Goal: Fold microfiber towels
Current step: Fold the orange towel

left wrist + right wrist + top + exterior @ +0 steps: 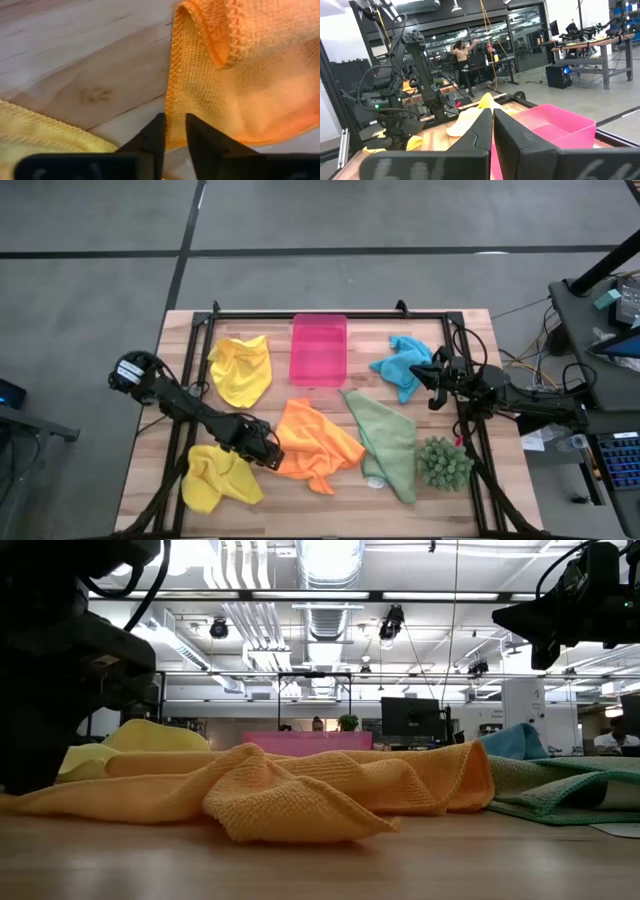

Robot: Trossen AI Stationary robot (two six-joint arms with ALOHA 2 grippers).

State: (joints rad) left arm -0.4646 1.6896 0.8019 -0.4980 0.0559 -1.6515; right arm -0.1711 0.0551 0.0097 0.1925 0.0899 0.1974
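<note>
At the orange towel [240,75]'s hemmed edge, the left hand [174,131] pinches cloth; lift slowly, keeping both layers caught. Right hand [492,125] waits closed above the worktop [150,430].

Five towels, all crumpled, none folded. Orange towel [315,442] spread rumpled at table centre front, its stitched left edge pinched between dark fingers [197,137]. One yellow towel [219,478] bunched at front left, just beside the orange. Second yellow towel [242,368] lying loose at back left. Green towel [387,442] stretched in a long triangle right of the orange, one corner turned under. Blue towel [402,362] heaped at back right, well apart from both yellows.
</note>
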